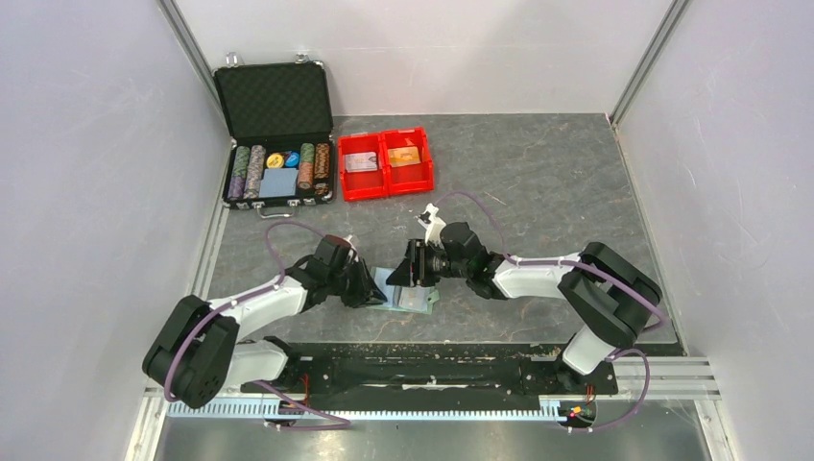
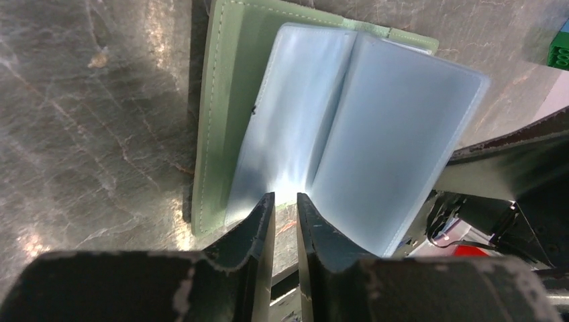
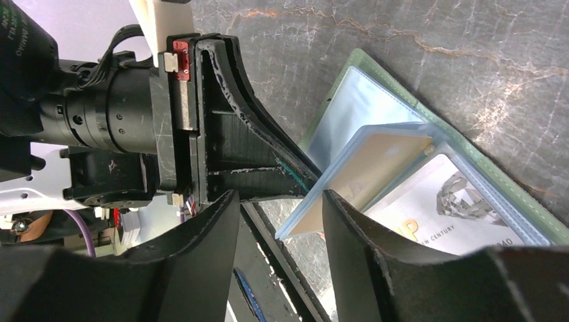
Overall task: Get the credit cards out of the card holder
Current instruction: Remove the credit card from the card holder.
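The grey-green card holder (image 1: 411, 300) lies open on the table between both grippers. In the left wrist view its pale blue pockets (image 2: 349, 127) fan open. My left gripper (image 2: 285, 196) is closed to a narrow gap on the near edge of the pocket leaves at the fold. In the right wrist view one pocket leaf stands lifted with a tan-orange card (image 3: 379, 164) inside. A whitish printed card (image 3: 436, 208) sits in the flat pocket beside it. My right gripper (image 3: 280, 201) is open, with the lifted leaf's corner between its fingers.
A red two-compartment bin (image 1: 385, 164) at the back holds a whitish card and an orange card. An open black poker-chip case (image 1: 276, 173) stands to its left. White walls close both sides. The arms' base rail runs along the near edge.
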### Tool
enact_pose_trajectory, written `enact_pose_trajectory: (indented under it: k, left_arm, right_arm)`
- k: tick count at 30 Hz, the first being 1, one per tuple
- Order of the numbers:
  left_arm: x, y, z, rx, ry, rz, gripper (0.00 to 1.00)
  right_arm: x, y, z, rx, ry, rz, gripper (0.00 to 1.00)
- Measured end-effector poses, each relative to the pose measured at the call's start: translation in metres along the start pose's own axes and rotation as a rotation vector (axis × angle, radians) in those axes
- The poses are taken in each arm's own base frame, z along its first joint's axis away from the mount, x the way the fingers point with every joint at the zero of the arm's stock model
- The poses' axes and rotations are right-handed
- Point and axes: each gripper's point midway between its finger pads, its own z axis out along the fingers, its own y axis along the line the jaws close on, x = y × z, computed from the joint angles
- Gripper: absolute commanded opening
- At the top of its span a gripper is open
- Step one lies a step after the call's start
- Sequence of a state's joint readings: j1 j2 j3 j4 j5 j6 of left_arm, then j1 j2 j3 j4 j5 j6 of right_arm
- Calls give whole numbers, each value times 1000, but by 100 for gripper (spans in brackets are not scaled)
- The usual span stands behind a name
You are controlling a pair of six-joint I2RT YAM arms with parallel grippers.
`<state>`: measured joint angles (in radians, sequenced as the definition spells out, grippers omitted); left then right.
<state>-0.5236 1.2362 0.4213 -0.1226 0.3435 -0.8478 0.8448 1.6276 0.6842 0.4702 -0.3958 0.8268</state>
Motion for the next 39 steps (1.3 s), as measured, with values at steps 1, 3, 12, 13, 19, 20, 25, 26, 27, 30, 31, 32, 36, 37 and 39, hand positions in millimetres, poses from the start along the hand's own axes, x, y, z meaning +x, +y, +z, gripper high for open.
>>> enact_pose_trajectory:
  k: [1, 3, 12, 13, 19, 20, 25, 26, 27, 30, 31, 32, 36, 37, 39]
  left_arm:
    - [0, 0, -1, -1, -1, 0, 27]
    - [-1, 1, -4, -7, -14, 2, 33]
    - [-37, 1, -40, -107, -204, 1, 44]
    - [-40, 0, -43, -110, -218, 0, 44]
    - [-41, 3, -40, -123, -215, -3, 38]
    - [-40, 4, -38, -129, -204, -4, 37]
    - [-34, 11, -23, -151, -140, 8, 28]
    - [-33, 11, -20, -149, -129, 12, 26]
    - [-33, 12, -18, -148, -122, 17, 25]
    - [-34, 10, -14, -135, -112, 29, 20]
    - [-34, 9, -13, -132, -112, 31, 18]
    - [-35, 8, -11, -129, -114, 34, 17]
    - [-37, 9, -6, -125, -110, 38, 13]
    - [-36, 10, -4, -128, -107, 37, 12]
    - [-35, 14, -1, -135, -100, 33, 10]
  right_arm:
    - [-1, 1, 1, -3, -1, -1, 55]
    - [0, 1, 2, -4, 1, -2, 56]
    - [5, -4, 5, 4, 18, 5, 53]
    - [5, -4, 5, 4, 19, 5, 52]
    - [5, -5, 6, 6, 20, -1, 46]
    - [4, -5, 6, 5, 20, -4, 46]
    - [4, -9, 8, 20, 18, -19, 44]
    - [3, -11, 10, 30, 21, -22, 44]
    - [2, -12, 11, 37, 22, -24, 44]
    - [-3, -18, 17, 64, 20, -33, 42]
    - [-4, -20, 18, 71, 19, -34, 42]
    - [-5, -22, 19, 82, 19, -34, 42]
    - [-5, -33, 22, 127, 24, -28, 42]
    - [-5, -37, 22, 146, 25, -26, 42]
    - [-3, -44, 21, 180, 31, -21, 42]
